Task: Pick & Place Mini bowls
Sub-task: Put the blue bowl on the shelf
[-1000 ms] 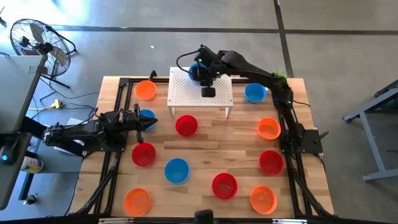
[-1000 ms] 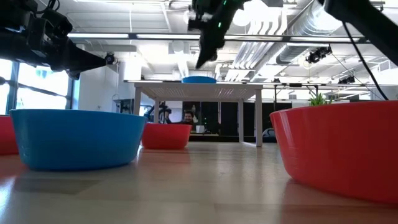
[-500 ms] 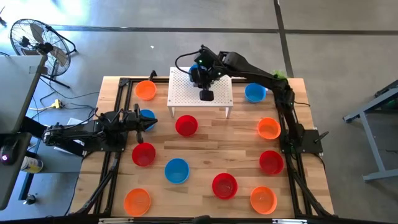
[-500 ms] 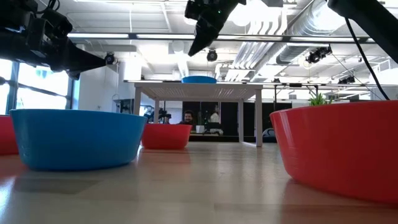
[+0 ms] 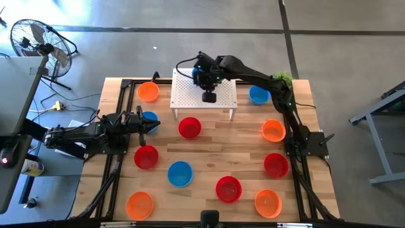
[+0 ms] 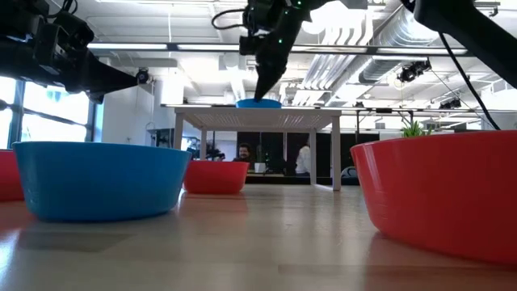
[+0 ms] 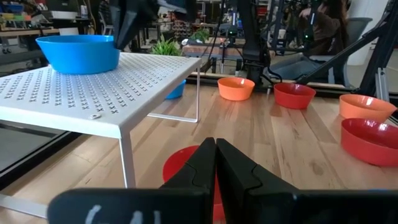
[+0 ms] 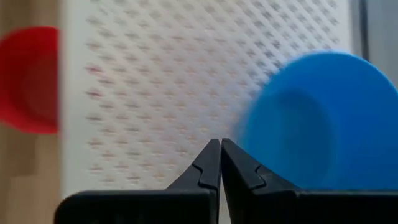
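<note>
A: High view first. The right gripper (image 5: 201, 75) hangs over the far middle part of the white perforated stand (image 5: 221, 94), which stands at the table's (image 5: 209, 149) far edge. The blue bowl on the stand (image 5: 197, 71) is mostly hidden under that gripper. The left gripper (image 5: 150, 122) waits near the table's left edge, next to another blue bowl (image 5: 150, 119).

B: And the rest of the bowls?

A: Eleven sit loose on the wood, red, blue and orange, spread to every edge and corner. A red bowl (image 5: 189, 128) sits just in front of the stand.

B: Low view?

A: The right gripper (image 6: 262, 77) comes down from above, its tips right at the blue bowl on the stand (image 6: 258, 103). A big blue bowl (image 6: 101, 178) and a big red bowl (image 6: 440, 190) fill the near table.

B: Left wrist view?

A: The left gripper's (image 7: 216, 163) fingers are pressed together, holding nothing. The stand (image 7: 93, 99) shows with its blue bowl (image 7: 79, 53) on top.

B: Right wrist view?

A: The right gripper's (image 8: 220, 155) fingers are closed tight and empty, just beside the blue bowl's (image 8: 311, 118) rim, not around it.

B: Progress?

A: Judging by this, early: one bowl is up on the stand and the rest look left to do, if the stand is the target. That can't be told for sure.
</note>
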Available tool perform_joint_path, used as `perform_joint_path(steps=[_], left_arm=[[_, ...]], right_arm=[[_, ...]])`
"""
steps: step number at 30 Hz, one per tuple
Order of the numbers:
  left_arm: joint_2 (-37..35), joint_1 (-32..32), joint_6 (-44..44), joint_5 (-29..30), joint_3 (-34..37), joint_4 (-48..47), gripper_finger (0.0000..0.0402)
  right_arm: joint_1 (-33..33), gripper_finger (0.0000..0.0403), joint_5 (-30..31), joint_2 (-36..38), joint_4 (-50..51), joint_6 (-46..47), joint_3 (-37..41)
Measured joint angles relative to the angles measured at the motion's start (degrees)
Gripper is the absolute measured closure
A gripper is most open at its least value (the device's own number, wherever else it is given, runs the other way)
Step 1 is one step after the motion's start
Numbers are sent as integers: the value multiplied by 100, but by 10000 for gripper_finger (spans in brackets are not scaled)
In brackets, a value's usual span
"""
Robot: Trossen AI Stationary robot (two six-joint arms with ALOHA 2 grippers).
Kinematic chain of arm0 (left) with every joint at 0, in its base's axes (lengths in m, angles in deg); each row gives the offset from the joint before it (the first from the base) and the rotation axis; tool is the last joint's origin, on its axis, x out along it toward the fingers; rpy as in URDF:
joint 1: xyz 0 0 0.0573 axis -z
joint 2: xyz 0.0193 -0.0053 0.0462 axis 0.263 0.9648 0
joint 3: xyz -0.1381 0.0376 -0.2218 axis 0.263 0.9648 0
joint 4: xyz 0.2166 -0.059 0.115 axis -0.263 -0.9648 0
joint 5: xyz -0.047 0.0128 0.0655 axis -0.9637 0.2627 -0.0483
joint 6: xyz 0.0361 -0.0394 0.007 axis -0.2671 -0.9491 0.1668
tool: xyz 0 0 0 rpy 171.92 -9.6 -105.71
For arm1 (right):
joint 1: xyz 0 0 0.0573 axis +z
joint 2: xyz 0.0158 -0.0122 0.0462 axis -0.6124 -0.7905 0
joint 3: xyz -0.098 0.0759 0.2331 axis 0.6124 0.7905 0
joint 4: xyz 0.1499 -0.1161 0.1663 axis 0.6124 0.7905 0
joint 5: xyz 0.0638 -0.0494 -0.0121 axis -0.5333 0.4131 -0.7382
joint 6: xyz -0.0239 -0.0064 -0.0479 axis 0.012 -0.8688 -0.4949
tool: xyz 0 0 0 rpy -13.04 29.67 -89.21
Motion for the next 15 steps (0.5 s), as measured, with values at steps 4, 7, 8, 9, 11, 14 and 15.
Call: perform_joint_path(steps=[4,7,8,9,11,14,15], left_arm=[[0,1,-1,0,0,0,392],[1,2,-1,0,0,0,392],[1,1,-1,0,0,0,392],[1,0,-1,0,0,0,392],[0,1,-25,0,0,5,392],[0,1,-136,-2,2,13,392],[1,2,-150,-2,2,13,392]], right_arm=[[-62,401,128,-6,-73,95,0],[-95,402,130,-7,-136,112,-1],[-95,402,130,-8,-132,111,-1],[-94,402,129,-8,-125,102,-1],[-45,401,110,5,-39,84,-2],[98,402,-115,109,131,22,-2],[142,402,-232,150,162,16,-4]])
